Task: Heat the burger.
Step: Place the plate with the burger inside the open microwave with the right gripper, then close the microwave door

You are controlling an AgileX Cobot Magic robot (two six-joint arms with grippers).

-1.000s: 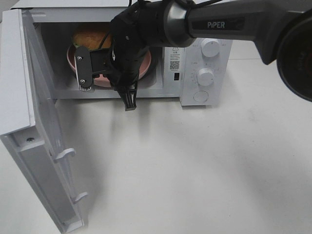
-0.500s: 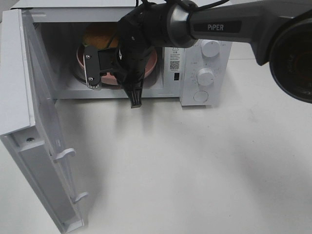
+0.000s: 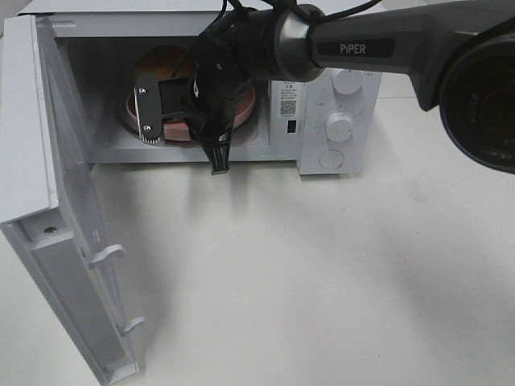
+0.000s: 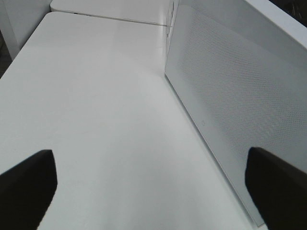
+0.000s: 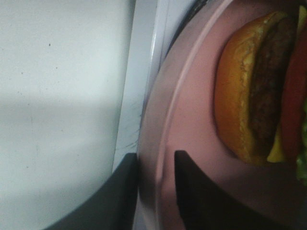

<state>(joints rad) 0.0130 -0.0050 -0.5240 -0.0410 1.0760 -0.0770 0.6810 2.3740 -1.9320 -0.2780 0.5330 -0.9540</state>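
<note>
The burger [image 3: 163, 61], golden bun on top, sits on a round pink plate [image 3: 244, 108] inside the open microwave [image 3: 322, 104]. My right gripper [image 3: 173, 121] reaches into the cavity at the plate's front edge. In the right wrist view the burger [image 5: 254, 91] lies on the plate [image 5: 192, 120], and the right gripper [image 5: 156, 191] stands slightly open with its two dark fingers either side of the plate's rim. My left gripper [image 4: 153, 191] is open with nothing between its fingers, hovering over bare table beside the microwave door [image 4: 240, 105].
The microwave door [image 3: 72, 241] is swung wide open at the left and juts toward the table's front. Two knobs [image 3: 339, 126] are on the microwave's right panel. The right arm [image 3: 378, 44] crosses above the microwave. White table [image 3: 322, 281] spreads in front.
The plate with the burger has gone to the right and deeper into the microwave along with my right gripper. The right jaws have parted from their shut grip on the rim.
</note>
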